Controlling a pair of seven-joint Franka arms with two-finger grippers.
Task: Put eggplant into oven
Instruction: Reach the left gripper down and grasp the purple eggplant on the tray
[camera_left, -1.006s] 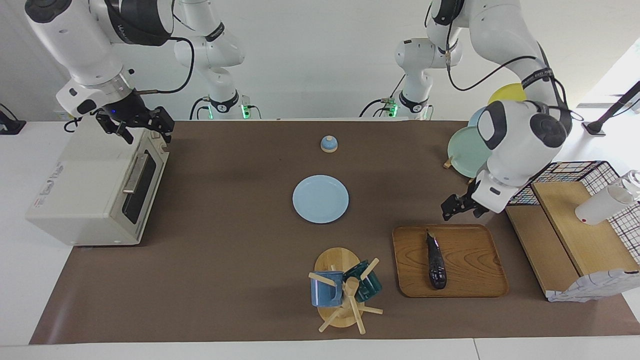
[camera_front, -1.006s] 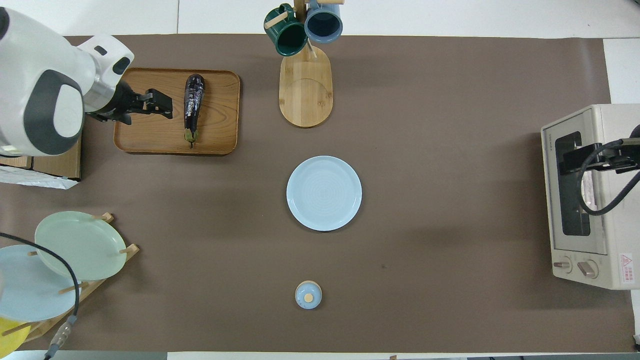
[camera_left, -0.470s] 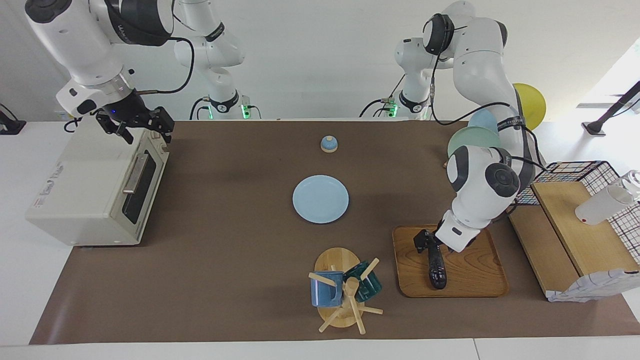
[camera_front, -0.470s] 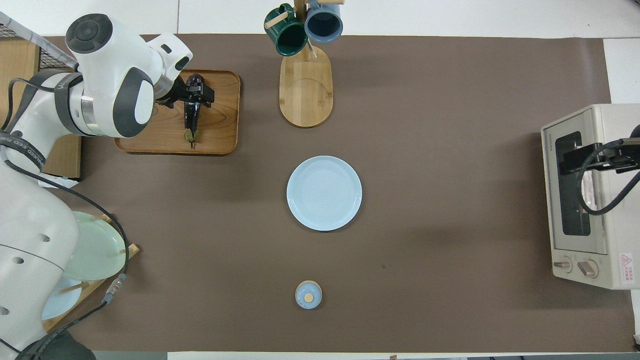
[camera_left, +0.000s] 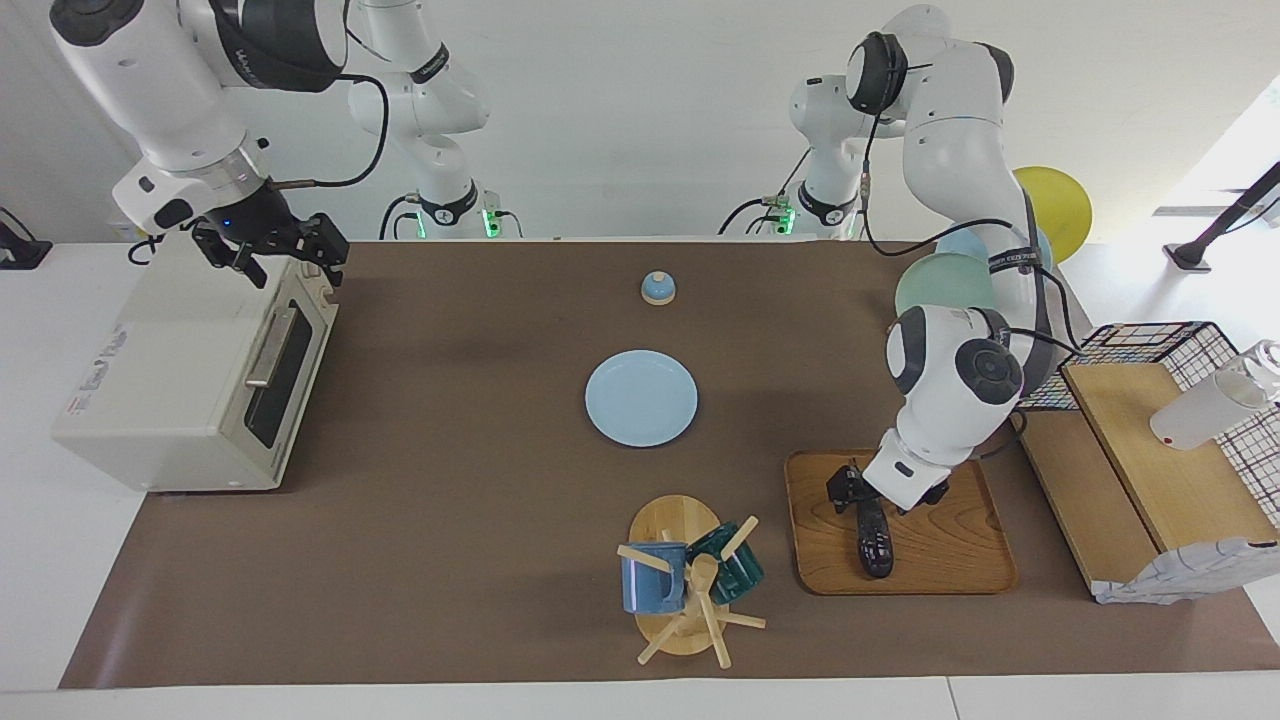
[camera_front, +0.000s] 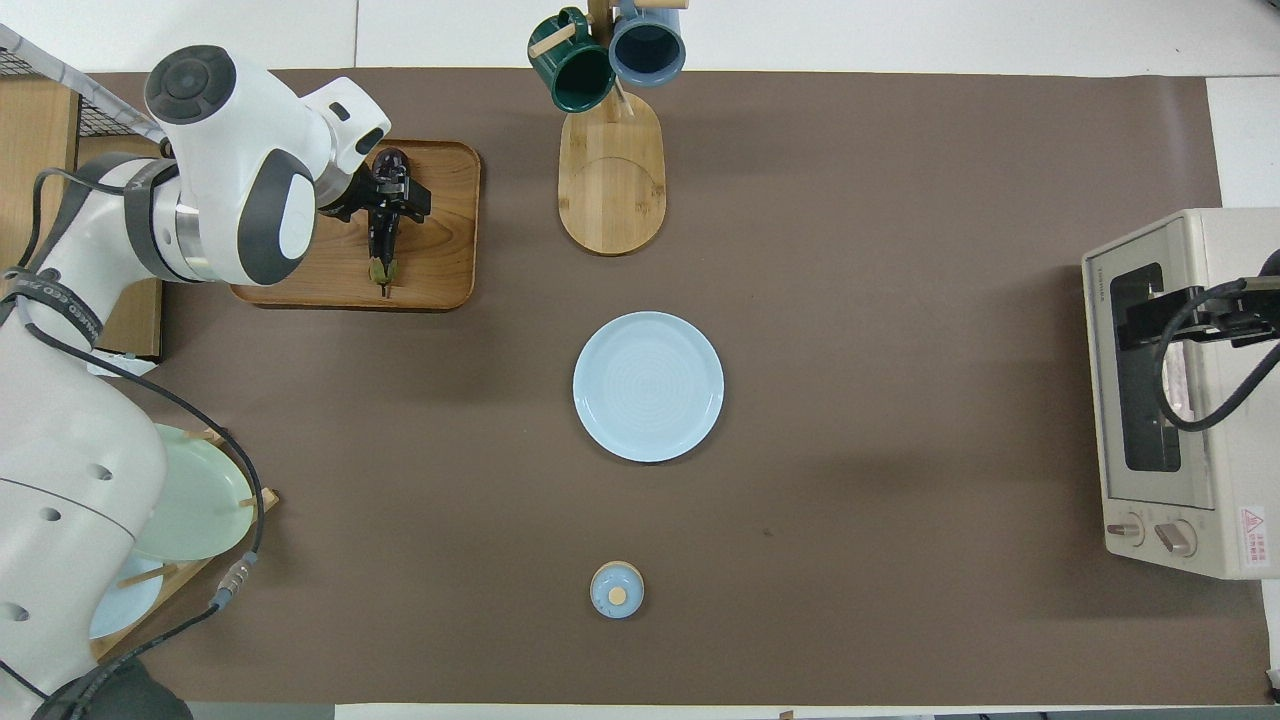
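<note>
The dark purple eggplant (camera_left: 874, 545) (camera_front: 381, 240) lies on a wooden tray (camera_left: 945, 565) (camera_front: 440, 270) toward the left arm's end of the table, its stem pointing toward the robots. My left gripper (camera_left: 858, 496) (camera_front: 390, 197) is down on the eggplant's middle, open, with a finger on each side of it. The cream-white oven (camera_left: 170, 370) (camera_front: 1200, 500) stands at the right arm's end with its dark glass door closed. My right gripper (camera_left: 290, 262) (camera_front: 1140, 322) hovers open over the oven's top front edge, above the door handle.
A light blue plate (camera_left: 641, 397) (camera_front: 648, 386) lies mid-table. A mug rack (camera_left: 690, 580) (camera_front: 610, 170) with two mugs stands beside the tray. A small blue bell (camera_left: 657, 288) (camera_front: 617, 589) sits near the robots. A plate rack (camera_left: 940, 285) (camera_front: 190, 500) and a wire basket (camera_left: 1150, 340) stand by the left arm.
My left gripper swung from above the left side of the tray to over the eggplant and came down around its middle. The eggplant has not moved. The right arm has stayed still.
</note>
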